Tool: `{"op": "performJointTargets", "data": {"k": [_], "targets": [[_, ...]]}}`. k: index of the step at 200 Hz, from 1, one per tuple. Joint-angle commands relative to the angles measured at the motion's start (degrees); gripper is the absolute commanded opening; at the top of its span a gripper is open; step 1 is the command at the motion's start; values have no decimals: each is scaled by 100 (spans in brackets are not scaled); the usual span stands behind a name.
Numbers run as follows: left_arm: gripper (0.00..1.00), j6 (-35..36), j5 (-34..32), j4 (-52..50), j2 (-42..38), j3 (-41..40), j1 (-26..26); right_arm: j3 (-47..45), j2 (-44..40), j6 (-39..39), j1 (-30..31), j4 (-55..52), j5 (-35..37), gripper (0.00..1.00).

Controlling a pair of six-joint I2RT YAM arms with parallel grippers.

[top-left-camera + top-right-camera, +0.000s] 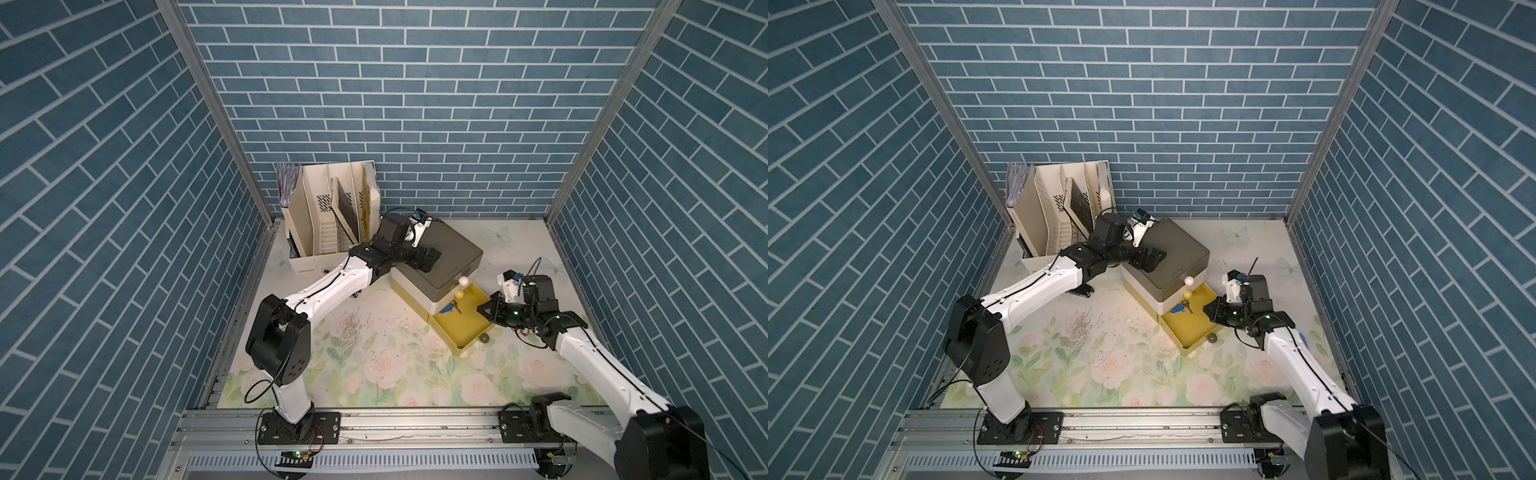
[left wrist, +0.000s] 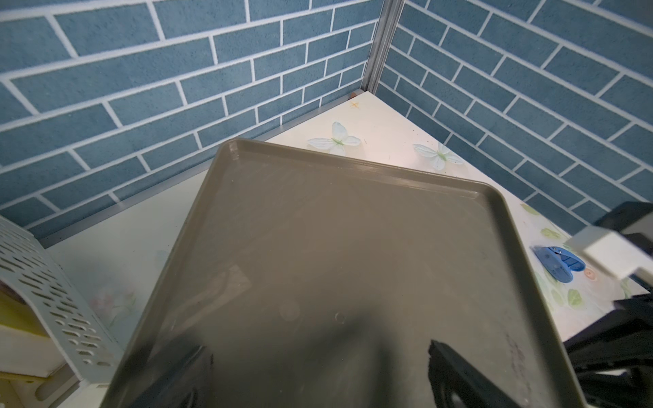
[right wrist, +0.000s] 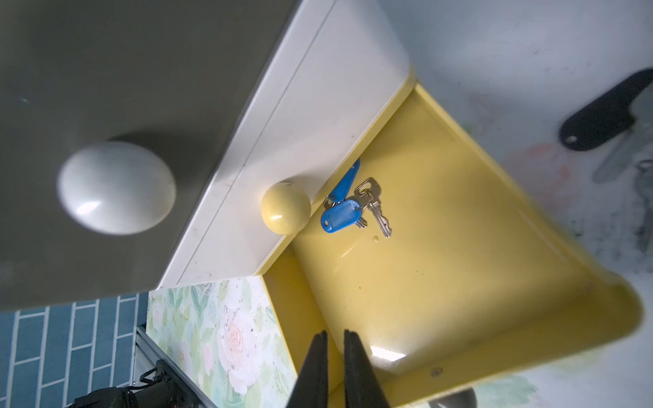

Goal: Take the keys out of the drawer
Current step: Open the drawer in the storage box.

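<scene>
The right fingers stand almost together with only a thin slit between them, and they grip nothing. They hang over the front part of the open yellow drawer and point toward the keys. The keys, with blue tags, lie on the drawer floor at its back, close under the front of the cabinet and near the yellow knob of the drawer above.

To take them well, the fingers should first open clear of the drawer walls. They can then go down astride the ring where tags and keys meet and close low against the smooth floor. The knob leaves little room, so coming in from the drawer's open side looks safer.

The left fingers are spread wide over the cabinet's grey top, apparently pressing on it. That hold should stop the cabinet sliding on the bench.
</scene>
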Motion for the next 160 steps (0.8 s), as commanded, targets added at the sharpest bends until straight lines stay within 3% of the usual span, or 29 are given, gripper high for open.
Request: {"op": "performJointTargets", "data": {"k": [1, 83, 160], "targets": [[100, -243, -29, -1053, 351, -379, 28, 431, 546, -482, 212, -704, 758, 8], [100, -201, -55, -1090, 374, -340, 24, 525, 1580, -543, 962, -637, 1275, 3], [100, -205, -113, -1064, 351, -430, 29, 740, 1820, -1120, 1183, -1737, 1957, 0]]}}
